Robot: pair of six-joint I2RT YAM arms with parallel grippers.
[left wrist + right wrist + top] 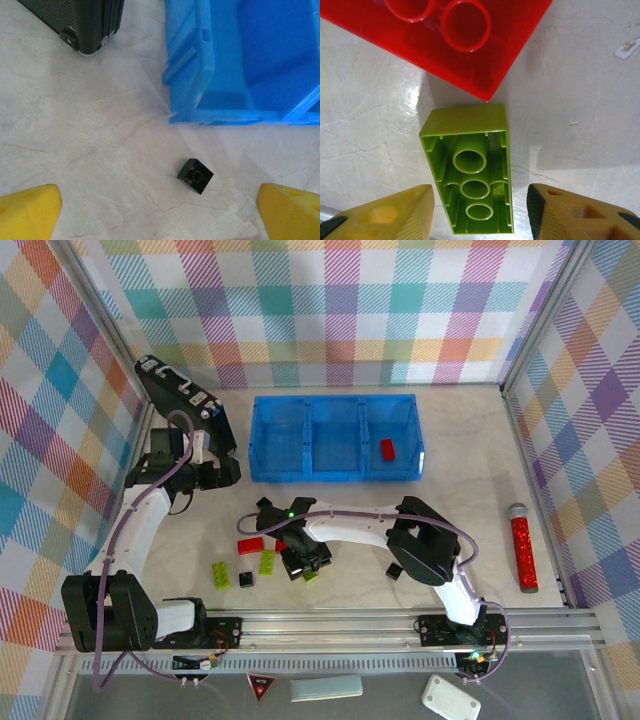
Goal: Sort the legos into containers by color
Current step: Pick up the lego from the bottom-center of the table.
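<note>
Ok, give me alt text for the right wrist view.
A lime-green brick lies underside-up on the pale table, its lower end between the right gripper's open yellow fingertips, with a gap showing on each side. A red brick, also underside-up, sits just beyond it, one corner close to the green brick's far edge.

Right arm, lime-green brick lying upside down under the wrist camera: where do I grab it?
Grip the lime-green brick across its two long side walls, descending from straight above. It lies flat, hollow side up, lengthwise under the right gripper; the red brick crowds its far end.
</note>
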